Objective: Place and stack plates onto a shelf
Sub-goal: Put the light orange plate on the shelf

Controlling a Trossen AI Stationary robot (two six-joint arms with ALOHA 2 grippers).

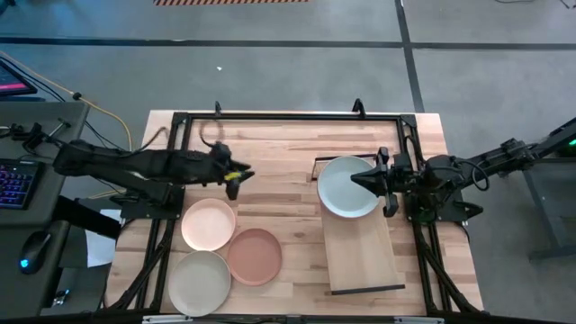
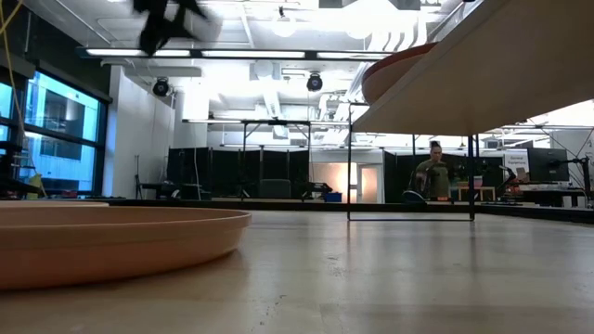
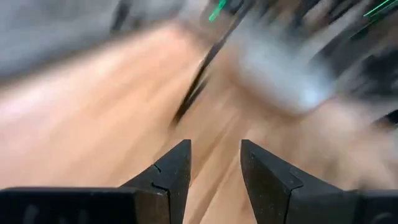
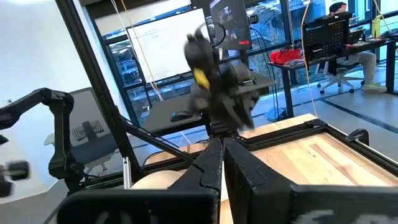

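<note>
A pale plate rests on the shelf while three plates wait on the table.

The table (image 1: 288, 153) is seen from above with the shelf (image 1: 362, 254) lying on its right part, and the pale blue-grey plate (image 1: 346, 186) is on the far end of this shelf, below the right gripper (image 1: 376, 181), whose fingers are pressed together on nothing. For a good placing, a plate is best lowered flat and fully inside the board before it is let go. The peach plate (image 1: 209, 224), the terracotta plate (image 1: 255, 256) and the cream plate (image 1: 199, 283) are grouped at the left. Beyond and to the right of the peach plate the left gripper (image 1: 236, 175) moves fast with fingers spread and nothing between them.
</note>
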